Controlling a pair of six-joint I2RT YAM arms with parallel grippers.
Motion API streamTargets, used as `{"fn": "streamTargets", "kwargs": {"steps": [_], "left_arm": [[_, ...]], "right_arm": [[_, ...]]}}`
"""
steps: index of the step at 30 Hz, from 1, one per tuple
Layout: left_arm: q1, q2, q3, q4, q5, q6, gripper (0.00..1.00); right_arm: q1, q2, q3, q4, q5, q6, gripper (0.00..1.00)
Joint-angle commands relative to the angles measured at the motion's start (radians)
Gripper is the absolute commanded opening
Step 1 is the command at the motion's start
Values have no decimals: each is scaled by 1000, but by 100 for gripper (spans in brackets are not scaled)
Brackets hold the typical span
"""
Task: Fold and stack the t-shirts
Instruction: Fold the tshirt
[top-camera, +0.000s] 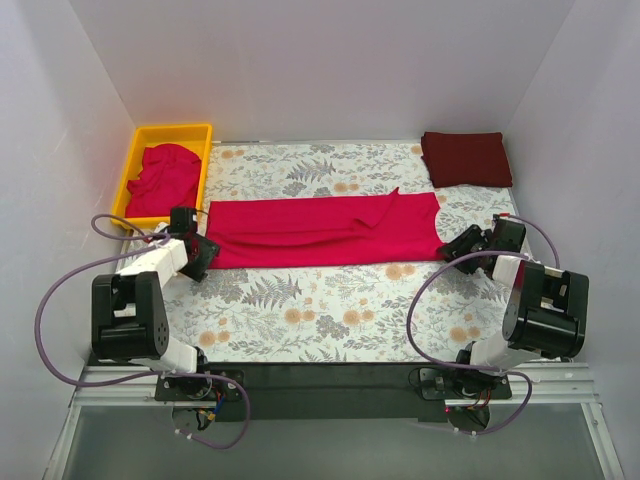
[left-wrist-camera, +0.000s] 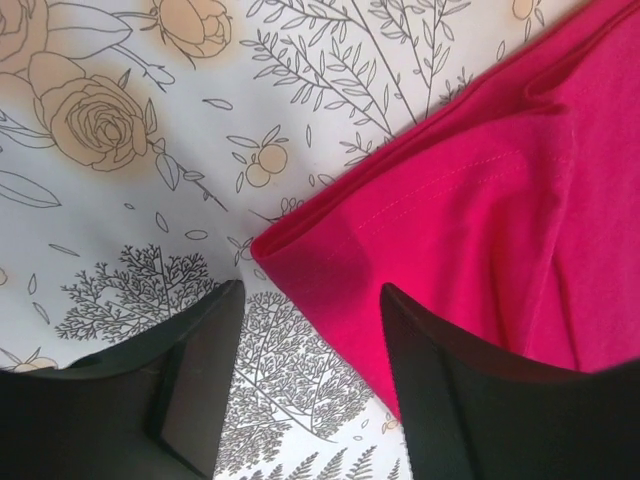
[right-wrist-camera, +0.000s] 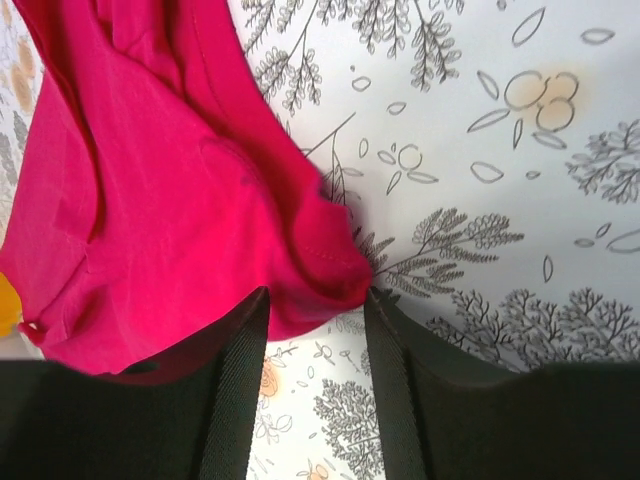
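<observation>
Pink t-shirt (top-camera: 320, 232): lay long, 9 to 3 o'clock
Left gripper (left-wrist-camera: 310, 290): was open, empty, at its 9 o'clock end
Right gripper (right-wrist-camera: 316, 295): was open, empty, at its 3 o'clock end

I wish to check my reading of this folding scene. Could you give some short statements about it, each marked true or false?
The maroon shirt lies folded at the far right. True.
The yellow tray is empty. False: a bunched crimson shirt lies in it.
The long crimson shirt lies across the middle. True.
The left gripper is shut. False: its jaws stand open at the shirt's corner.
The right gripper touches the maroon shirt. False: it is open at the long crimson shirt's end.
</observation>
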Motion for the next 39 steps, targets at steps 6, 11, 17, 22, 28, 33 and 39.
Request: {"fn": "streamTargets", "kwargs": {"steps": [6, 11, 17, 22, 28, 33, 39], "left_arm": [[7, 51, 9, -19, -45, -31, 28], [9, -16, -23, -131, -118, -83, 0], [14, -168, -152, -203, -97, -141, 0], [17, -298, -243, -236, -100, -190, 8], [18, -372, -187, -305, -118, -167, 37], [15, -454, -52, -349, -175, -74, 55], [-14, -414, 93, -319, -53, 63, 55]], "right_arm": [[-48, 94, 4, 7, 45, -47, 8], [-125, 56, 6, -57, 68, -64, 1], [-203, -34, 7, -155, 123, -110, 1], [-205, -53, 16, -203, 155, -133, 2], [-203, -111, 24, -241, 151, -171, 38], [-180, -205, 71, -291, 200, -214, 55], [-41, -291, 139, -306, 243, -253, 58]]}}
